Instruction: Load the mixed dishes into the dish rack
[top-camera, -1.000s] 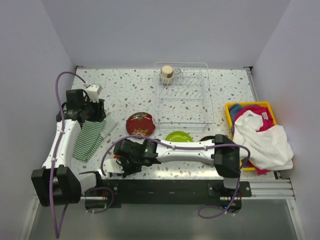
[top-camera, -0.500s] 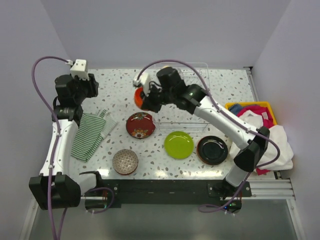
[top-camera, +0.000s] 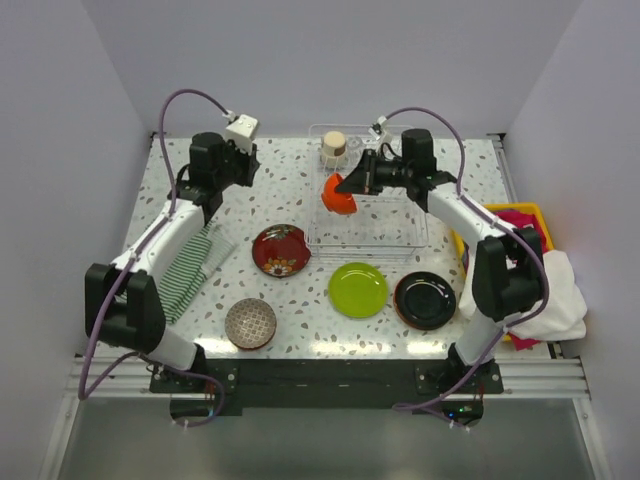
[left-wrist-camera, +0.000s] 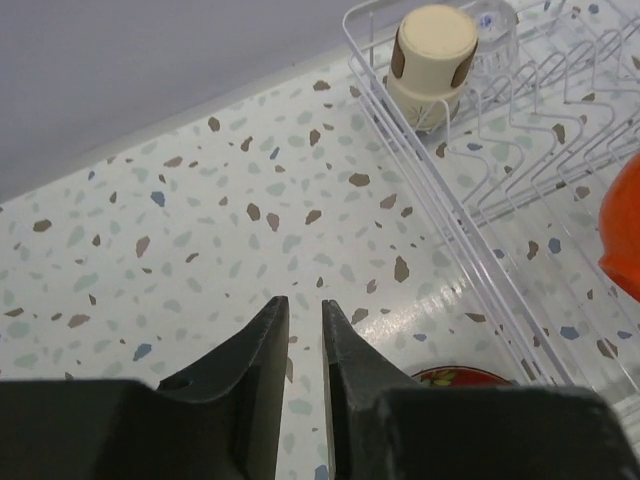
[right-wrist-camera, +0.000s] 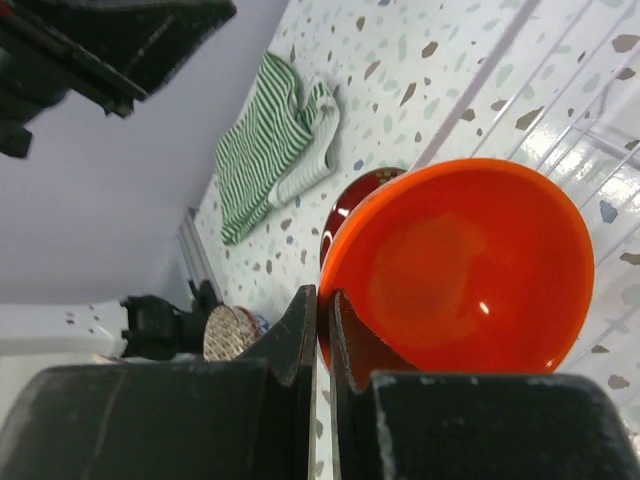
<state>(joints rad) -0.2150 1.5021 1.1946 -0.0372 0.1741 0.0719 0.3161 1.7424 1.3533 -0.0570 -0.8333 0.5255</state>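
My right gripper is shut on the rim of the orange bowl and holds it tilted over the left part of the dish rack. A beige cup stands in the rack's far left corner, with a clear glass just right of it. My left gripper is shut and empty above the bare table left of the rack. The dark red plate, lime green plate, black plate and patterned bowl lie on the table in front.
A green-white striped cloth lies at the left. A yellow bin of coloured cloths stands at the right edge, with a white cloth spilling over it. White walls close in the back and the sides.
My right arm has carried the orange bowl from left of the rack to over the rack. My left arm has swung back and right, toward the rack.
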